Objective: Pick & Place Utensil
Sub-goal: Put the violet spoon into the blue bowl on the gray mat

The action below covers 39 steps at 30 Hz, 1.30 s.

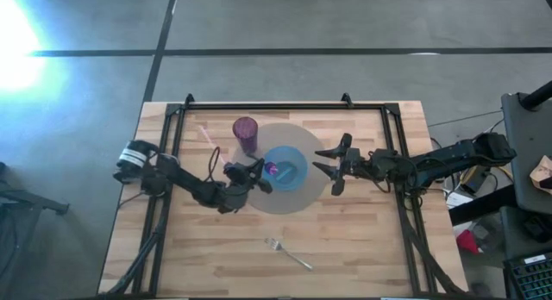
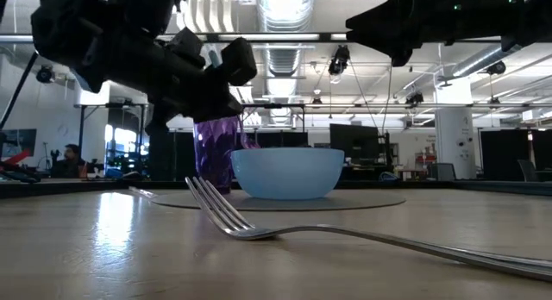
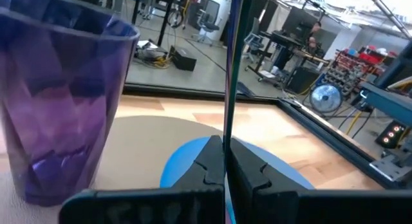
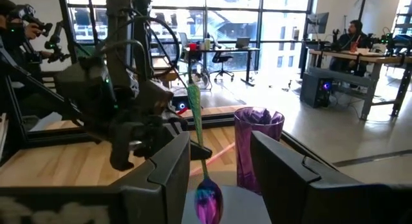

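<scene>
Two grippers meet over the blue bowl [image 1: 285, 167]. The left gripper [image 1: 259, 174] is pressed together on the thin handle of an iridescent spoon [image 4: 203, 185], which hangs nearly upright with its bowl end down, just above or inside the blue bowl; whether it touches, I cannot tell. Held partway down the stem like this, the spoon can be lowered straight in without the fingers fouling the rim. The right gripper [image 1: 331, 168] waits with its fingers partly open, holding nothing, at the bowl's three o'clock side and facing the spoon, seemingly ready to assist or take over.

Outward from there, the blue bowl sits at the middle of a round grey mat [image 1: 297, 196]. A purple cup [image 1: 246, 133] stands upright at roughly ten o'clock from the bowl, on the mat's edge, close to the left arm. A pink straw-like stick [image 1: 207, 136] lies on the wood beyond the cup, at nine o'clock from it.

A metal fork [image 1: 287, 253] lies flat at six o'clock, well apart from the mat and untouched, likely another utensil to be moved. All rests on the wooden table [image 1: 362, 240].
</scene>
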{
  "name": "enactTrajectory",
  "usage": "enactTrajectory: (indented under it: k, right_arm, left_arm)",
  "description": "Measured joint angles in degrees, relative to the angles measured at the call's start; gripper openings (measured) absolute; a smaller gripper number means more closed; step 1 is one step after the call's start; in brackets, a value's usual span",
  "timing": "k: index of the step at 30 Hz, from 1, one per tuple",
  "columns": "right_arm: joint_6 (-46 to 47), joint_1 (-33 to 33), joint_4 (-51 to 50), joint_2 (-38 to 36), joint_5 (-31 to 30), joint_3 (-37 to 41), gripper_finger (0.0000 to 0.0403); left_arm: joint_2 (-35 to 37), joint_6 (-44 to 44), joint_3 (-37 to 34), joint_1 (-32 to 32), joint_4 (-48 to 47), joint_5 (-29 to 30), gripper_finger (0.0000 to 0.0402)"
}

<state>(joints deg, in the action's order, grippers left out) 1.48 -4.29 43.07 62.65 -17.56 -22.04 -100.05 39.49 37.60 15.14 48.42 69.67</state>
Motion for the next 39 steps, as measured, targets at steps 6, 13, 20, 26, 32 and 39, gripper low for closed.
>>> enactTrajectory:
  k: [6,13,20,26,32,39]
  right_arm:
    - [0.0,0.0,-0.1,0.0,0.0,0.0,0.0160]
    - [0.0,0.0,-0.5,0.0,0.0,0.0,0.0153]
    - [0.0,0.0,-0.6,0.0,0.0,0.0,0.0157]
    - [0.0,0.0,-0.7,0.0,0.0,0.0,0.0152]
    - [-0.2,0.0,-0.9,0.0,0.0,0.0,0.0149]
    - [-0.2,0.0,-0.9,0.0,0.0,0.0,0.0152]
  left_arm:
    - [-3.2,6.1,-0.1,-0.4,-0.1,0.0,0.0000]
    - [-4.4,7.1,0.4,-0.6,0.0,0.3,0.0000]
    - [-6.2,12.3,0.4,-0.7,0.0,0.6,0.0000]
    - [-7.3,15.6,0.4,-0.8,0.0,0.9,0.0000]
    - [-7.3,14.5,0.7,-0.9,0.0,0.5,0.0000]
    - [-7.3,11.5,1.7,-1.0,-1.1,0.1,0.0000]
